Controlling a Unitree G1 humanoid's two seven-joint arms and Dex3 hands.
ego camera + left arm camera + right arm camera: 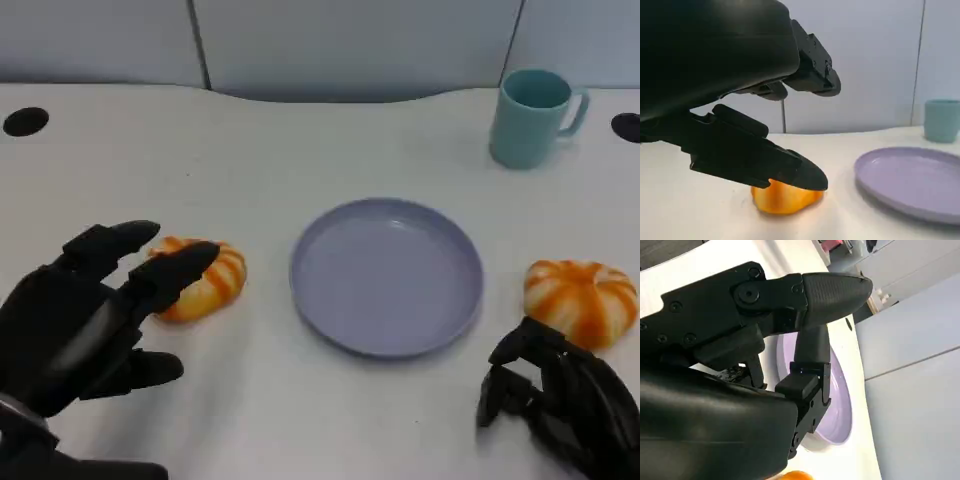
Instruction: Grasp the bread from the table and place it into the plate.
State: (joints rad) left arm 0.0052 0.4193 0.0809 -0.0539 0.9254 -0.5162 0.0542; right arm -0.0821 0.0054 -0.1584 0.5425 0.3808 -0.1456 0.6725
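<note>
1. Left hand [85, 320] — holds nothing, fingers spread and reaching forward; the fingertips [195, 260] overlap the near bread in the head view. In the left wrist view the hand [740, 100] hangs above the tabletop with one finger low over the bread and the others higher, a wide gap between them.
2. Bread [205, 280] — orange and white striped bun, on the table just ahead of the left hand's fingers, partly hidden by them. Whether a finger touches it cannot be told. In the left wrist view it [785, 197] sits just under the lower finger.
3. Plate [387, 275] — lavender, round, raised rim, nothing on it; to the inner side of the left hand, just past the bread, a strip of bare table between bread and rim.
4. Right hand [560, 395] — fingers curled inward, holding nothing, low at the table's near edge.
5. Second bread [582, 300] — just ahead of the right hand, near the plate's outer rim, not touching it.
6. Mug [533, 117] — teal, upright, well beyond the right hand at the far side.
7. Table [300, 150] — white; open surface between plate and far edge.
</note>
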